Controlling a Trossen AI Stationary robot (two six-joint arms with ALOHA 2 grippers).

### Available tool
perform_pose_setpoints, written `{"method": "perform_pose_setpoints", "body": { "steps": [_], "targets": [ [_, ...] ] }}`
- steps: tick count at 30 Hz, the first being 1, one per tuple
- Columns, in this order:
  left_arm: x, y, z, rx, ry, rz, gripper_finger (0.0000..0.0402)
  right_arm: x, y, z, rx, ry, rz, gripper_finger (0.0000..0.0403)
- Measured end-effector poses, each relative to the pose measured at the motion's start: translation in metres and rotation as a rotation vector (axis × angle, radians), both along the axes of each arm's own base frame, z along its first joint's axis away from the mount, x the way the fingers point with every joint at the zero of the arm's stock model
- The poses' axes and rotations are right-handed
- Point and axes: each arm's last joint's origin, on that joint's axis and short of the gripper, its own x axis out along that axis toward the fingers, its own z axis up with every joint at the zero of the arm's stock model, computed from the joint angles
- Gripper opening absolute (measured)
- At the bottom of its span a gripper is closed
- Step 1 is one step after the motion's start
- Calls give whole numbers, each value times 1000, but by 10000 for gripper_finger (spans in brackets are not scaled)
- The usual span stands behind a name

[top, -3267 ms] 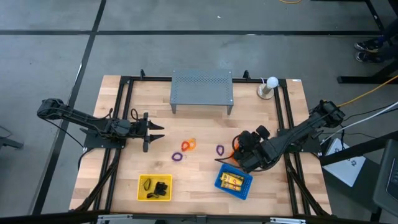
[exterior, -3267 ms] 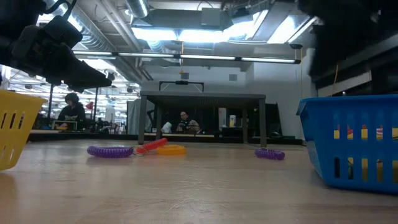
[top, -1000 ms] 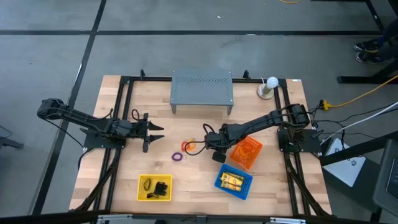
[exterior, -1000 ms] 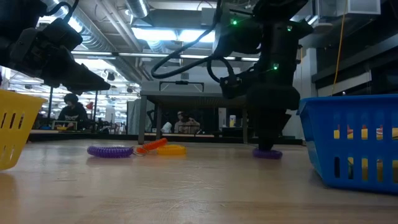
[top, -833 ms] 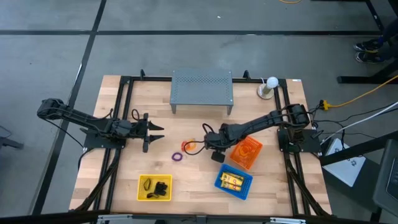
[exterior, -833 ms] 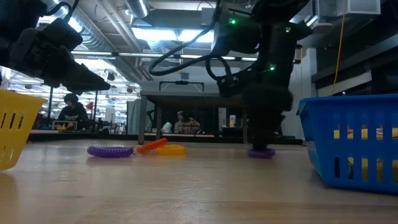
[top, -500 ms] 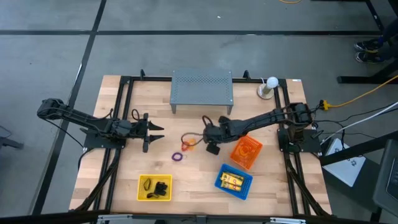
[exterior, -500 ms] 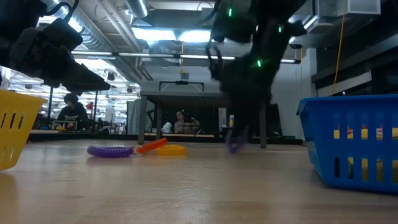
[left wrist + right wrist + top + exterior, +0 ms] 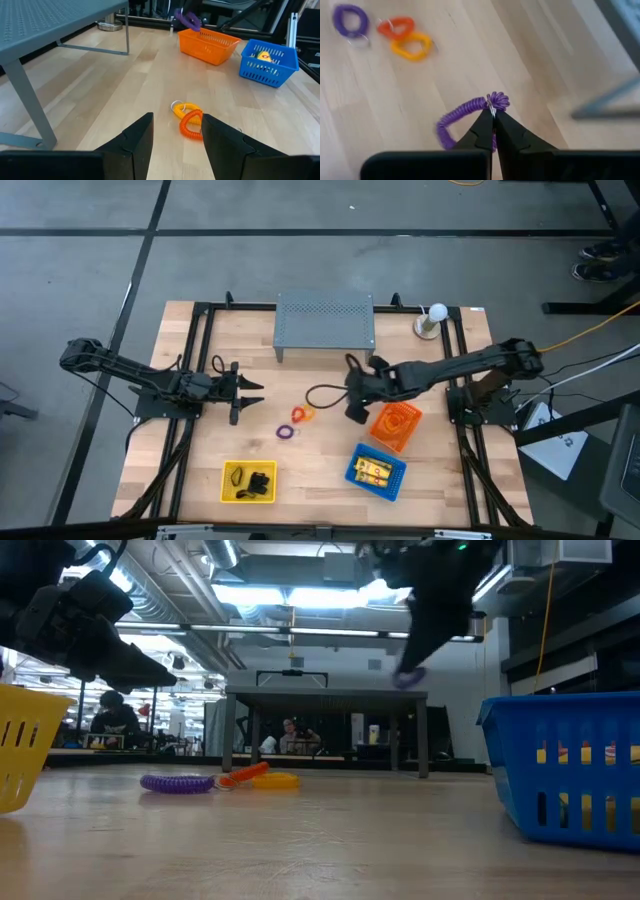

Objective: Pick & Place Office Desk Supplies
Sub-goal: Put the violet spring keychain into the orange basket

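Right gripper [image 9: 492, 116] pinches a purple loop [image 9: 465, 116] between closed fingertips, lifted off the table [image 9: 200, 470] just beside the orange basket [image 9: 396, 424], shelf-side. Second purple loop [image 9: 286, 432], red loop [image 9: 396, 26] and orange loop [image 9: 411, 46] lie mid-table. Left gripper [image 9: 176, 131] hovers at the left, fingers spread, empty. Packets [image 9: 374, 471] in blue basket [image 9: 357, 456], clips [image 9: 258, 482] in yellow basket [image 9: 228, 468].

A purple loop [image 9: 465, 116] is pinched between the closed fingers [image 9: 482, 131] of the right gripper [image 9: 493, 116] above the table [image 9: 420, 100]. Another purple loop [image 9: 351, 21], a red loop [image 9: 396, 27] and an orange loop [image 9: 411, 47] are seen lying farther off.
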Motion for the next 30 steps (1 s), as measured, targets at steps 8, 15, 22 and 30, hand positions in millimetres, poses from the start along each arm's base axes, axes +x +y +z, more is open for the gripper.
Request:
{"method": "perform_pose_setpoints", "body": {
  "steps": [8,15,22,30],
  "targets": [
    [0,0,-1,2,14,0,161,-38,29,3,51,163,-97,5],
    [0,0,-1,-4,14,0,161,-57,57,0,67,215,-162,5],
    [0,0,-1,-5,15,-3,161,-70,66,-18,83,281,-224,5],
    [0,0,-1,-7,12,-6,161,-91,58,-65,111,389,-305,5]
  ]
}}
